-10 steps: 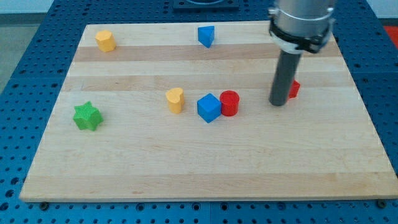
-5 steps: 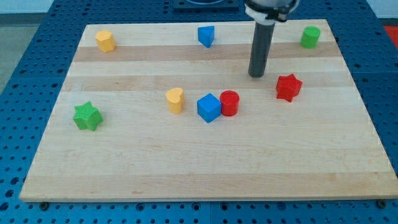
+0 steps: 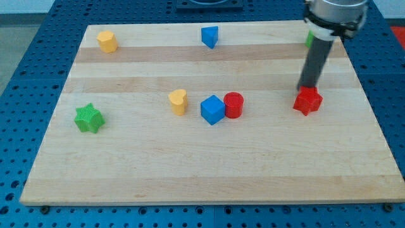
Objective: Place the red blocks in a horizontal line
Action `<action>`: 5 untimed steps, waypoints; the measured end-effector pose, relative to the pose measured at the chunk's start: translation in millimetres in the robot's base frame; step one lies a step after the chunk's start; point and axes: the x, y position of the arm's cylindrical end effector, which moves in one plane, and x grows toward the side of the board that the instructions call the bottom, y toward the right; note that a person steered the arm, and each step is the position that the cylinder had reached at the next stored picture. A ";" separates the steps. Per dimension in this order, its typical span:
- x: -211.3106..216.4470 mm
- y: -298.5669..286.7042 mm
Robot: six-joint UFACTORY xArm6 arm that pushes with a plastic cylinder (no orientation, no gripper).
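Observation:
A red cylinder [image 3: 233, 104] stands near the board's middle, touching a blue cube [image 3: 212, 109] on its left. A red star block [image 3: 307, 101] lies to the view's right, at about the same height as the cylinder. My tip [image 3: 307, 87] is at the star's top edge, touching it or nearly so. The dark rod rises from there toward the view's top right.
A yellow block [image 3: 179, 101] sits left of the blue cube. A green star [image 3: 88, 118] is at the left. A yellow block [image 3: 107, 41] and a blue block [image 3: 210, 36] are near the top edge. A green block [image 3: 309, 39] is mostly hidden behind the rod.
My tip moved right and down from the upper middle to the red star's top. The red star slid right and slightly down. The rod now covers the green block.

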 end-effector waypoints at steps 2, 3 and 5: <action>2.9 16.8; -19.9 -28.8; -26.5 -96.4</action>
